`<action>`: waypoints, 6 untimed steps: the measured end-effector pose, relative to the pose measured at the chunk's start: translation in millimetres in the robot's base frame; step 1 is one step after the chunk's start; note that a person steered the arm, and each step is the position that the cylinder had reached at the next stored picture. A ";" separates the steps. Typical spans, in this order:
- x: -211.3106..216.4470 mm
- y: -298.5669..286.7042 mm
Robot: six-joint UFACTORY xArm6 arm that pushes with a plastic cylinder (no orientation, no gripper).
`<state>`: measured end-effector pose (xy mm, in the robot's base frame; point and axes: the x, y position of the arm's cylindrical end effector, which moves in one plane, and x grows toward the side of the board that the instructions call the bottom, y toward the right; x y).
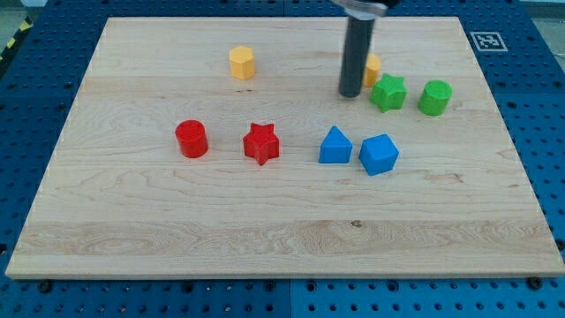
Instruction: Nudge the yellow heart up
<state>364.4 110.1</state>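
The yellow heart (pixel 373 67) lies near the view's top, right of centre, mostly hidden behind my rod; only its right side shows. My tip (pixel 350 94) rests on the board just left of and slightly below the heart, touching or nearly touching it. A green star (pixel 388 92) sits just right of my tip, below the heart.
A green cylinder (pixel 434 97) is right of the star. A yellow hexagonal block (pixel 242 63) is at the top left of centre. A red cylinder (pixel 191 139), a red star (pixel 261 143), a blue triangular block (pixel 335 146) and a blue block (pixel 379 155) line the middle. The board's top edge (pixel 282 18) is close above.
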 end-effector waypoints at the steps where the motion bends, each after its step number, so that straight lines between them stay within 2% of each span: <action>1: 0.0 50.2; 2: 0.2 76.7; 5: -20.9 24.9; 6: -22.0 24.4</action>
